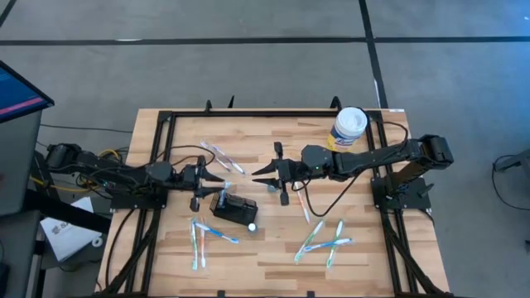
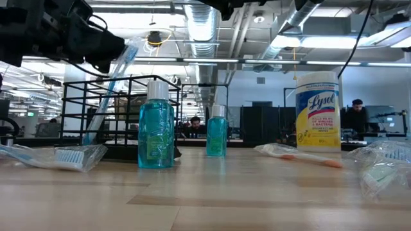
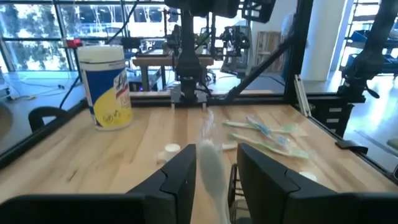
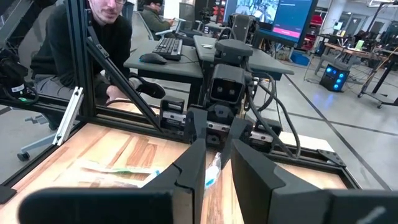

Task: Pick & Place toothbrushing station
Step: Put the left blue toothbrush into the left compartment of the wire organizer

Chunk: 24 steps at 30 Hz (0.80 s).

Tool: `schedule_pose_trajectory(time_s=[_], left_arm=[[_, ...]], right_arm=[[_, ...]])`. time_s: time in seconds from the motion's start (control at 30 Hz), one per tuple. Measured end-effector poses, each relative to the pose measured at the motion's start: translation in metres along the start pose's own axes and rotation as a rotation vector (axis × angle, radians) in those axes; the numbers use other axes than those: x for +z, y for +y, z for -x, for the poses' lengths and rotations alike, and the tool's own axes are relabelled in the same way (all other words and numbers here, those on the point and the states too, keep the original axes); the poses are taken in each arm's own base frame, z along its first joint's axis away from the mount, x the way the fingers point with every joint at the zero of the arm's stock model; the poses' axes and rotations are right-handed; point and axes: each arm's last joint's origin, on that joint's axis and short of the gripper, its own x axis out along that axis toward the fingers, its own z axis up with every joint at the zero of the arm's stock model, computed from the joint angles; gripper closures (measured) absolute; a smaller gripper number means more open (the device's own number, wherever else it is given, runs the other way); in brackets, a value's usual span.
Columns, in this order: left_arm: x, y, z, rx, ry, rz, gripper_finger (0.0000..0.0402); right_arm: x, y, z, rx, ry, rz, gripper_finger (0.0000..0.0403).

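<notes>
Left gripper (image 1: 217, 180) has a plastic-wrapped toothbrush (image 3: 211, 171) between its parted dark fingers, directly over the black wire-frame toothbrushing station (image 1: 234, 208). Right gripper (image 1: 263, 175) hovers just across from it, and it's slightly open

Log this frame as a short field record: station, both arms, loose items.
station: toothbrushing station, black, on the table left of centre
left gripper: just above the station, fingers around a wrapped toothbrush
right gripper: table centre, facing the left arm, fingers slightly open and empty
loose toothbrushes: wrapped ones at front left and front right
canister: yellow wipes canister, back right, upright
bottles: two blue bottles in the low view
</notes>
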Motion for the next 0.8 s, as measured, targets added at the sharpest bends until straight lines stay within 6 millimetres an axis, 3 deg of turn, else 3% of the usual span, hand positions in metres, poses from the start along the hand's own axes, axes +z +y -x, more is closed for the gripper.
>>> schedule_pose_trajectory(time_s=[0.43,0.8], left_arm=[[0.025,-0.001,-0.007,-0.018,-0.065,0.003,0.0292],[0.051,-0.017,-0.017,-0.14,0.201,0.009,0.0292]], right_arm=[[0.0,0.0,0.0,0.0,0.0,0.0,0.0336],[0.0,0.0,0.0,0.0,0.0,0.0,0.0336]])
